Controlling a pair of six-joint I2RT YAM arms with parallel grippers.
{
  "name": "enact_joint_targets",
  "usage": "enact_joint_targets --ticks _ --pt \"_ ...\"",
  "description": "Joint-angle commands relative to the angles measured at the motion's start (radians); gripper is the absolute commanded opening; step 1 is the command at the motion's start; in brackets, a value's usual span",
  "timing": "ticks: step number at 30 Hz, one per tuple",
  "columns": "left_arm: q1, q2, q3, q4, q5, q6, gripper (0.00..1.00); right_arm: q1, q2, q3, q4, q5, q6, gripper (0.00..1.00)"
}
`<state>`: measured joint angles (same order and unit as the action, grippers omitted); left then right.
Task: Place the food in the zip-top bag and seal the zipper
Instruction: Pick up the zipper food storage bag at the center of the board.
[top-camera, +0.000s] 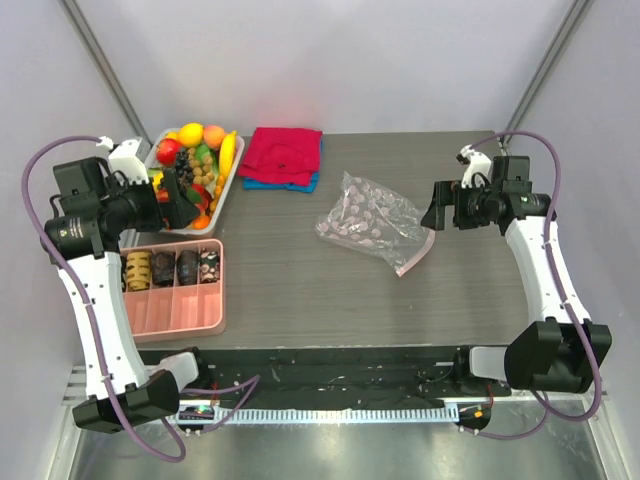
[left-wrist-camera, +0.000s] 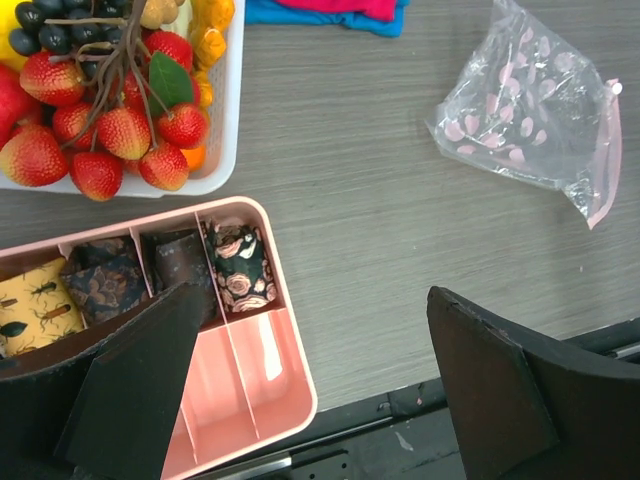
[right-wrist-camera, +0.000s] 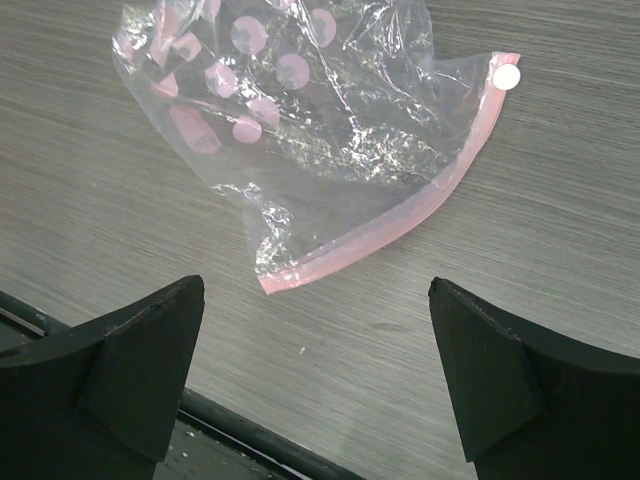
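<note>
"While both arms hang above the bench (top-camera: 300, 280), where is the bag (top-camera: 370, 220)?"

"Right of the middle, crumpled, lying on the wood. Its zipper (top-camera: 415, 255) runs along the edge nearest the right arm, curving, with a small white dot (right-wrist-camera: 507, 75) at one end. Whether the zipper is sealed, I cannot tell."

"And the right gripper (top-camera: 437, 210)?"

"Released, jaws spread wide, holding nothing. It sits just right of the bag without touching it."

"The food (top-camera: 195, 165)?"

"All piled in a white basket (top-camera: 228, 185) at the far left: strawberries (left-wrist-camera: 100, 140), dark grapes, a banana, an orange."

"Left gripper (top-camera: 185, 195)?"

"Also spread wide and holding nothing. It is above the basket's near end and a pink tray (top-camera: 175, 310) that has patterned bundles in its far compartments."

"Anything else?"

"A red cloth (top-camera: 285, 150) folded over a blue one, at the far edge between basket and bag."
</note>
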<state>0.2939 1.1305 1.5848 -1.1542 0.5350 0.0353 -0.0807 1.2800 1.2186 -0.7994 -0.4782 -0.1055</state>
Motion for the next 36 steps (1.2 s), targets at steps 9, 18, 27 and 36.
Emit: enact_joint_targets --ticks 9,18,27,36 --pt "-0.030 -0.005 -0.040 -0.038 -0.067 0.138 1.00 0.214 0.123 0.001 0.006 0.300 -0.325 1.00" --pt "-0.174 -0.003 -0.080 -0.087 -0.043 0.275 1.00 0.233 0.494 0.369 -0.041 0.305 -0.413 1.00" --pt "-0.361 0.006 -0.131 -0.062 -0.059 0.298 1.00 0.252 0.777 0.525 -0.031 0.366 -0.457 1.00" --pt "-0.464 -0.001 -0.230 0.089 -0.067 0.180 1.00 0.199 0.719 0.438 -0.031 0.103 -0.225 0.07"
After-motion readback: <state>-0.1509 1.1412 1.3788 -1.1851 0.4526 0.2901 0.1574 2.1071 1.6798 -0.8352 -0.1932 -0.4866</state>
